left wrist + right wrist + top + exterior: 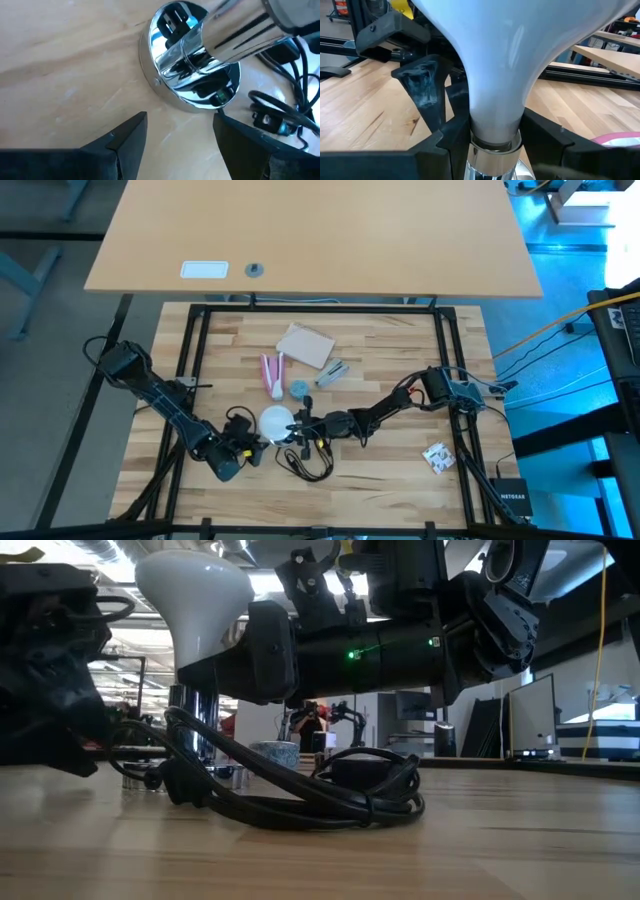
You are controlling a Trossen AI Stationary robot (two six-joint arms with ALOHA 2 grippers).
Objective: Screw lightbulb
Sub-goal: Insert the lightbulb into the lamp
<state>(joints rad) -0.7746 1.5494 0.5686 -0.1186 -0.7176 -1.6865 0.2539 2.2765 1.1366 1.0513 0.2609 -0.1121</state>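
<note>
The lightbulb (275, 420), pale white with a wide dome, stands upright, its narrow end in a chrome socket stem (190, 710). The stem rises from a round chrome base disc (190, 65) that lies on the table. My right gripper (492, 137) reaches in level from the right and is shut on the bulb's neck. My left gripper (180, 132) hovers open beside the chrome base on the near-left side; its fingers stand apart from the disc and hold nothing. My right gripper pinches the bulb's narrow neck (492, 117), just above the chrome socket collar (492, 155), between its two fingers (445, 145). The fingers come in level from the table's right side. The bulb stays upright, dome up, its lower end in the socket.
A coiled black cord (308, 462) lies just in front of the socket. Farther back lie a light-blue cap (299, 389), a pink-and-white stapler (272, 375), a spiral notebook and a small grey stapler (332, 372). Crumpled paper (438, 457) lies near the right edge.
</note>
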